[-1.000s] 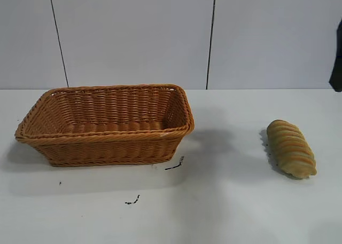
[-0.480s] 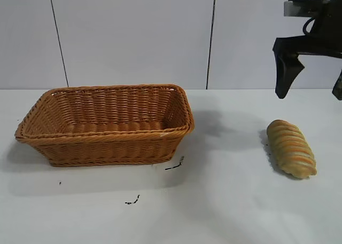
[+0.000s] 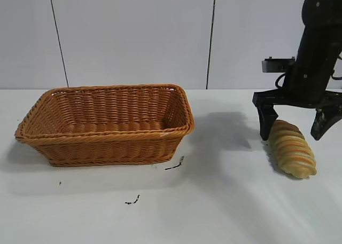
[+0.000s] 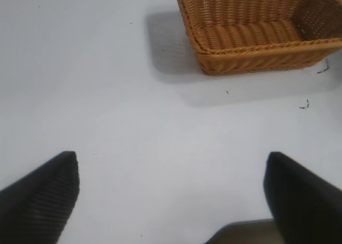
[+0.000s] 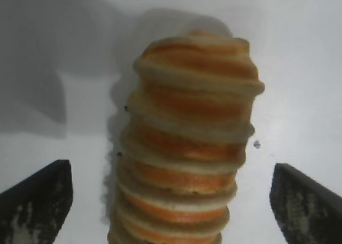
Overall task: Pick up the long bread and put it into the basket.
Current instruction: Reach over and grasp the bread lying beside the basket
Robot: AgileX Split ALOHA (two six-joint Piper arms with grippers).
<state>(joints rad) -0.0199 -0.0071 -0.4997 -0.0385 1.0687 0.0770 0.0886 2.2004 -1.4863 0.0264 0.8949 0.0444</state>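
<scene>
The oblong golden-tan long bread (image 3: 291, 149), ridged crosswise with orange-brown stripes, lies on the white counter (image 3: 224, 201) at the exterior view's right side, well apart from the large rectangular woven wicker basket (image 3: 107, 124), which stands on the same counter toward the left with nothing visible inside it. The loaf rests flat, one end pointing toward the back wall and the other toward the camera, angled slightly.

The right gripper (image 3: 296, 124) hangs on its black arm directly over the far end of the loaf, pointing down, its jaws spread wide. In the exterior view one dark finger stands just beside the loaf's left flank near the far end, and the other finger stands off to the loaf's right, nearer the picture's edge. The right wrist view shows the loaf (image 5: 189, 142) running lengthwise up the middle of the gap, with a dark fingertip (image 5: 37, 201) on one side and the other on the opposite side; bare counter shows between each fingertip and the bread, so neither touches it. The jaws are released and grasp nothing.

The left gripper (image 4: 171, 193) is out of the exterior view; its wrist view shows its two dark fingertips far apart over bare counter, released, with the basket (image 4: 256, 33) some way beyond them.

A few small dark marks (image 3: 175, 165) lie on the counter in front of the basket.
</scene>
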